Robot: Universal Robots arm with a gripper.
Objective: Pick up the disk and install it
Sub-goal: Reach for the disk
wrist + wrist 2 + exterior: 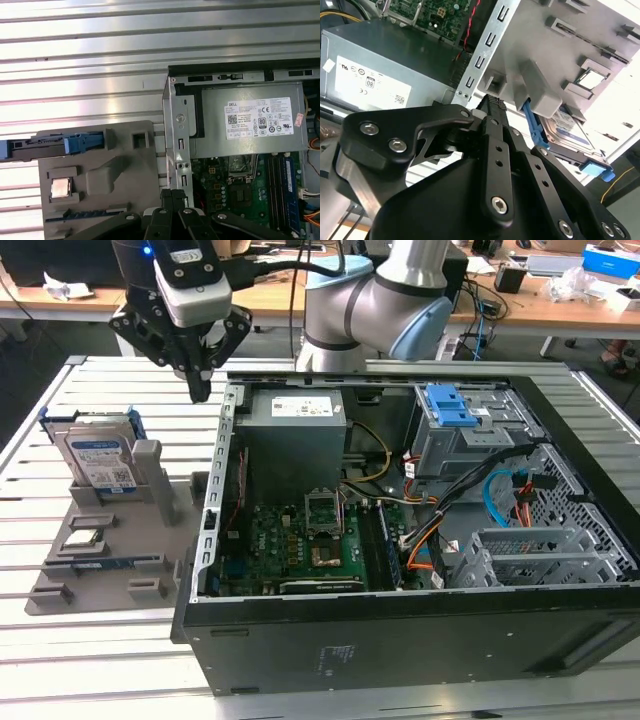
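The disk (100, 458) stands on edge in a grey holder (120, 560) at the exterior view's left; it is a silver drive with a white-and-blue label and a blue bracket around it. My gripper (200, 390) hangs above the table between the holder and the open computer case (400, 650), fingers pointing down, shut and holding nothing. It is apart from the disk, up and toward the exterior view's right of it. In the second wrist view the closed fingertips (492, 105) sit beside the disk (570, 134). The first wrist view has the disk (50, 145) edge-on and the gripper (172, 195) near the case wall.
Inside the case are a grey power supply (295, 425), a motherboard (310, 540), loose cables and a metal drive cage (470, 440) with a blue latch (452, 405). A small square processor chip (85, 538) lies in the holder. The slatted metal table (40, 440) extends around everything.
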